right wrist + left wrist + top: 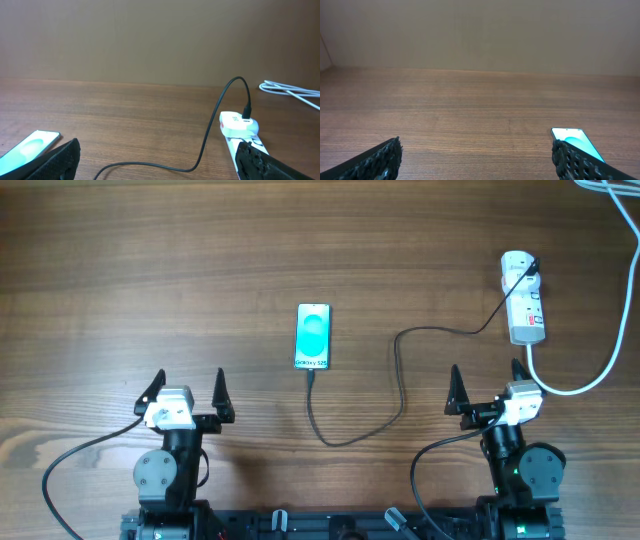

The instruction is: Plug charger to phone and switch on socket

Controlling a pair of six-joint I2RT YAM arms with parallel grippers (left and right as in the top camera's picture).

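Note:
The phone (313, 336) lies flat mid-table, cyan screen up; it also shows in the left wrist view (572, 138) and the right wrist view (27, 147). The black charger cable (400, 375) runs from the phone's near end, where its plug end sits against the phone, loops right and up to the white socket strip (524, 308), also seen in the right wrist view (240, 127). My left gripper (188, 392) is open and empty, left of the phone. My right gripper (487, 388) is open and empty, near of the socket.
A thick white cable (610, 330) runs from the socket's near end, curving right and up to the table's far right corner. It also shows in the right wrist view (290, 91). A plain wall stands beyond the table.

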